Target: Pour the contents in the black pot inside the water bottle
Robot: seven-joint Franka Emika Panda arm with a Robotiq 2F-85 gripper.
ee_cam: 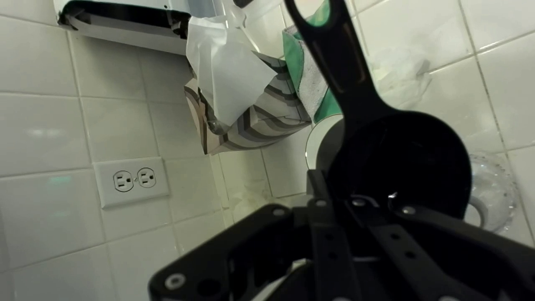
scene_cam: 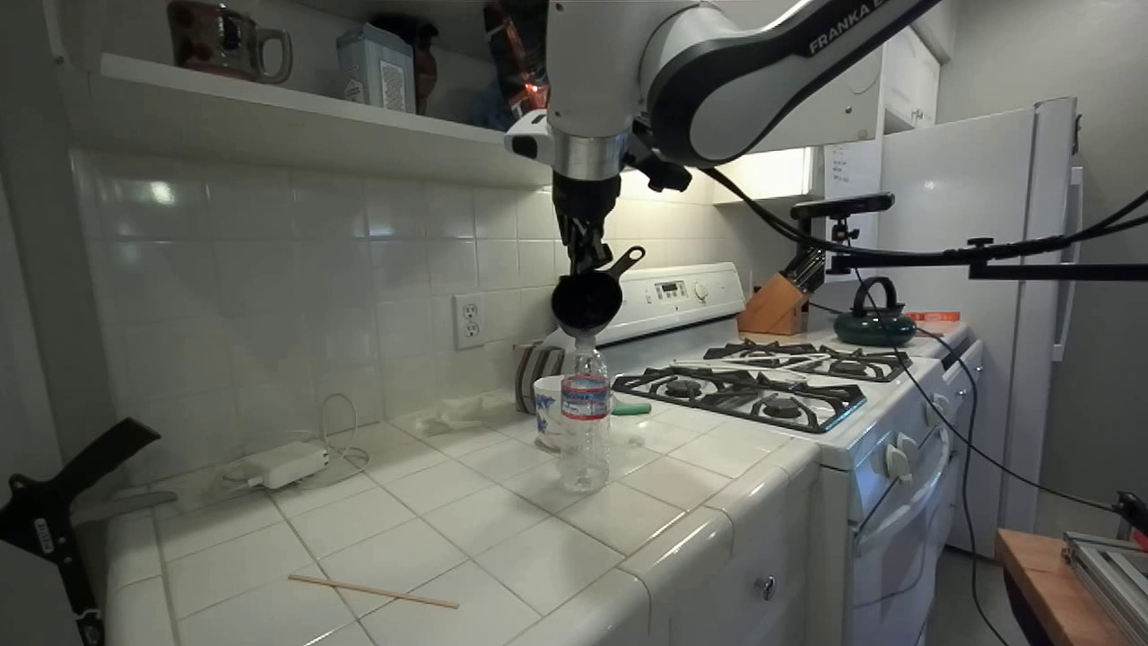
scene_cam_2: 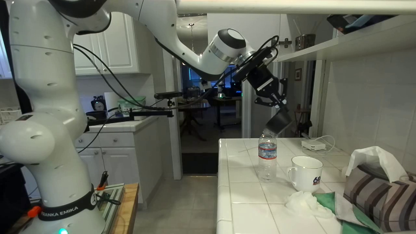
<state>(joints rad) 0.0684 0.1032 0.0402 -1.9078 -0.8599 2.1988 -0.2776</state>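
Pinching black pot (scene_cam: 587, 305) w/ end effector (scene_cam: 587, 264), seemingly at rim. Tipped over mouth of water bottle (scene_cam: 585, 441); can't tell if touching. Prob. light, stiff, poss. slick; best held opp. pour lip.

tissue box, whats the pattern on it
Curved brown and grey stripes; the tissue box shows best in an exterior view.
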